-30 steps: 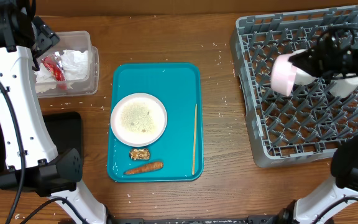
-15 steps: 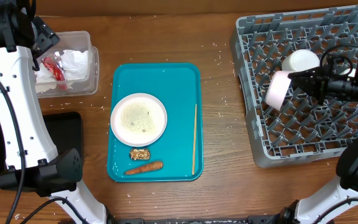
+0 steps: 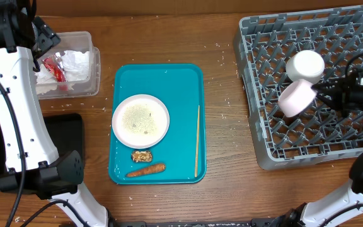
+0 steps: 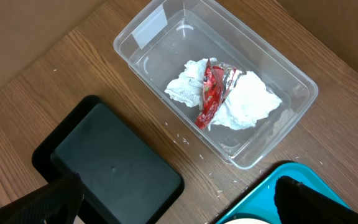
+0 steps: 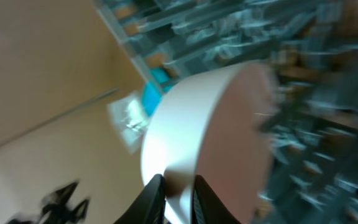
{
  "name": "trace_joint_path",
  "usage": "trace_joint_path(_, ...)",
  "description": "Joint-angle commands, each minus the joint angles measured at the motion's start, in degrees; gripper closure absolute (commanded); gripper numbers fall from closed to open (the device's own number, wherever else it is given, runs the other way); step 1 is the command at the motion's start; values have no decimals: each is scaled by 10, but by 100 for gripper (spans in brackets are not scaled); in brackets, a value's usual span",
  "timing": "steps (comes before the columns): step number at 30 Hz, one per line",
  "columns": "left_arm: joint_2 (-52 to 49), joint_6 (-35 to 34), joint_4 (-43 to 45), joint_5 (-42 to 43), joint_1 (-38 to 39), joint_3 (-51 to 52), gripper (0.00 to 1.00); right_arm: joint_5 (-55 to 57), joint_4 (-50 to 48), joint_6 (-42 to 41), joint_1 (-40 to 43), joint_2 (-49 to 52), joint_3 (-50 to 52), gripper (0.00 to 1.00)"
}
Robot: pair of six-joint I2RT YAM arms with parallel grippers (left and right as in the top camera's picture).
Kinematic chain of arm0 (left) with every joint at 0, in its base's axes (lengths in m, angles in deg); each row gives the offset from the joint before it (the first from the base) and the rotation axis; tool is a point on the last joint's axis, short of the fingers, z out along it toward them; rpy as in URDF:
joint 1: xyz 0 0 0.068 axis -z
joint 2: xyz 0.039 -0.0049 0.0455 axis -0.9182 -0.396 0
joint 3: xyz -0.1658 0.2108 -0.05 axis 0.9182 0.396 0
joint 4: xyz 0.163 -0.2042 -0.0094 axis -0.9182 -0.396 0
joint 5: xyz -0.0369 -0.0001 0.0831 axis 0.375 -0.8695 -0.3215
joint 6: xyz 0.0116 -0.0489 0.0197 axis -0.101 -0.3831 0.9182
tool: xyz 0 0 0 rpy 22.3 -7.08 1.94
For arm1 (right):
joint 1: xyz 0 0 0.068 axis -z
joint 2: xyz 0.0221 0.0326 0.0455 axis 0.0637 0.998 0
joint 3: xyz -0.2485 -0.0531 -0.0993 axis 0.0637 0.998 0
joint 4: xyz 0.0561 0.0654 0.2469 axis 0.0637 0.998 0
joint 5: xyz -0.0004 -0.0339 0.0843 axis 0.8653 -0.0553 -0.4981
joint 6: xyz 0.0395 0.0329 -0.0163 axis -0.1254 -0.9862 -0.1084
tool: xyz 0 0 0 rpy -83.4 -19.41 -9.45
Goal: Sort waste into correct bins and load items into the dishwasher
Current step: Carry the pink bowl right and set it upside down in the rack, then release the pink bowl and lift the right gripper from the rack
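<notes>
- Over the rack [image 3: 263, 148], the right hand [image 5: 175, 190], nearly closed, is just letting go of the tilted bowl's rim, beside the cup [image 3: 305, 64].
- Release at this tilt could roll it against the cup.
- Left hand [image 4: 185, 200]: wide open, empty.

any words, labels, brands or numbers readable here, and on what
None can be read in any view.
red wrapper: print too small to read.
sticker on the tub: looks blank or too faint to tell.
right wrist view: too blurred to read anything.
</notes>
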Motion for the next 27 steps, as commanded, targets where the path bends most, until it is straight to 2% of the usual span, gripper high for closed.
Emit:
trace_joint_path(1, -5, -7, 0, -3, 4, 0, 0, 147, 16, -34, 4, -22, -64, 83)
trace_joint_path(7, -5, -7, 0, -3, 4, 0, 0, 357, 111, -107, 4, -29, -221, 82)
trace_joint_path(12, -5, -7, 0, -3, 4, 0, 0, 419, 163, -122, 2, -34, -318, 78)
trace_joint_path(19, -5, -7, 0, -3, 4, 0, 0, 413, 163, -114, -24, -74, -329, 77)
trace_joint_path(21, -5, -7, 0, -3, 4, 0, 0, 409, 163, -98, -42, -74, -326, 83)
trace_joint_path(23, -5, -7, 0, -3, 4, 0, 0, 413, 163, -83, -73, -74, -310, 94)
trace_joint_path(27, -5, -7, 0, -3, 4, 0, 0, 424, 160, -76, -125, -73, -257, 96)
